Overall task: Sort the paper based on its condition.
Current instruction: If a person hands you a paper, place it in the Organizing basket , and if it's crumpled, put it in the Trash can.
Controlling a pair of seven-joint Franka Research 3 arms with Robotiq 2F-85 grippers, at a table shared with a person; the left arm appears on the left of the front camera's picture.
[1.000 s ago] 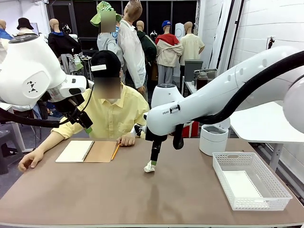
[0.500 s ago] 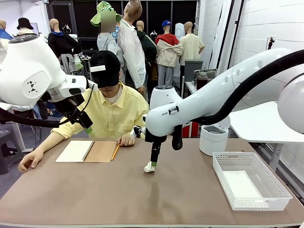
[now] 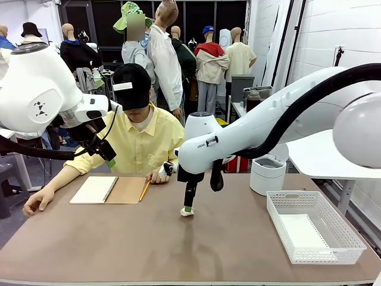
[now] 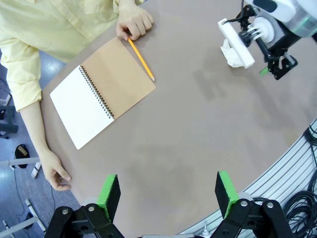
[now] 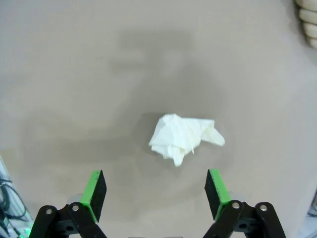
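Basket: we see one white mesh basket (image 3: 314, 235) at the right end of the table (image 3: 119, 244); a flat white sheet (image 3: 302, 231) lies on its floor, long axis running from the near side toward the far side.
Cup: one white round container (image 3: 267, 174) stands just behind the basket; we cannot tell what it holds.
Crumpled paper: we count one small lumpy ball (image 5: 184, 137) on the bare table near the middle; its wider span runs across the right wrist view, a loose flap pointing to that picture's right.
Right gripper (image 5: 155, 192): jaws wide apart, pointing down over the ball, one green pad on each side, not touching it.
Left gripper (image 4: 168, 194): jaws spread apart, gripping nothing, raised over the table's left part.
Notebook: one spiral-bound notebook (image 4: 101, 92) lies open before the person; one pencil (image 4: 141, 60) rests at its edge, by the person's hand (image 4: 134, 22).
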